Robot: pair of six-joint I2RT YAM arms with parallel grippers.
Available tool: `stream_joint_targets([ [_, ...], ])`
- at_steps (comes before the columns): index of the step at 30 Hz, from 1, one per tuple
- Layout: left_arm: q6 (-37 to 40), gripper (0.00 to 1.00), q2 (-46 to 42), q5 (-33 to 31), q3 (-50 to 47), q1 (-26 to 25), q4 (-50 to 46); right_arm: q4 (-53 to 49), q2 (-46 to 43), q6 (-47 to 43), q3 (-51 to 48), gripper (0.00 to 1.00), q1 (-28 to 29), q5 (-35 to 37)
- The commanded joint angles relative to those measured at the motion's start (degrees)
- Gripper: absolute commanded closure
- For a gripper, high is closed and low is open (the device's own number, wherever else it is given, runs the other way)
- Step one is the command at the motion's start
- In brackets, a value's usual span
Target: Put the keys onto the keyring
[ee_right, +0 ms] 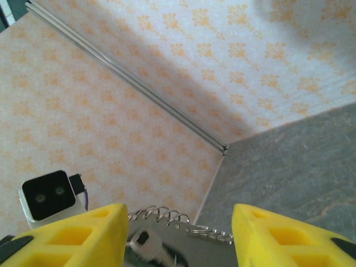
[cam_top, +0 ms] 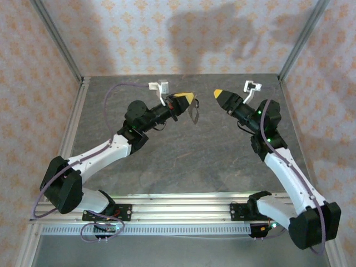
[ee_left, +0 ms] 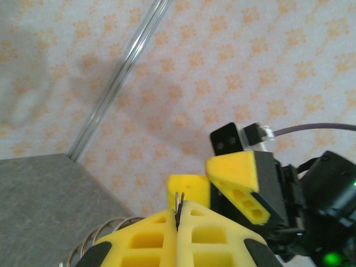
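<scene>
My left gripper (cam_top: 191,98) is raised above the table's far middle and is shut on a thin wire of the keyring (ee_left: 178,201). The wire pokes up between the closed yellow fingers. The keyring's coiled loops (ee_left: 103,231) hang off to the left below them, and the ring dangles under the fingertips (cam_top: 193,114). My right gripper (cam_top: 218,93) faces it from the right, a short gap away, and stands open. Between its spread fingers (ee_right: 89,233) I see the coils (ee_right: 161,214) and a silvery key (ee_right: 143,245) with a dark hole, touching neither finger.
The grey table (cam_top: 183,156) is walled by patterned panels with metal corner posts (cam_top: 58,41). A flat grey piece (ee_right: 194,253) hangs with the coils. The aluminium rail (cam_top: 178,203) with both arm bases runs along the near edge.
</scene>
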Motion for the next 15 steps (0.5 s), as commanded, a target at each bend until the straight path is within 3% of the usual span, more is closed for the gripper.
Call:
stream_joint_targets([
  [1, -6.1, 1.0, 0.6, 1.6, -0.6, 1.0, 9.7, 13.1, 2.6, 4.9, 2.2, 0.46, 0.6, -2.5],
  [15, -19.8, 1.0, 6.0, 2.0, 1.0, 3.2, 20.2, 17.9, 8.2, 3.4, 5.7, 0.44, 7.1, -2.9],
])
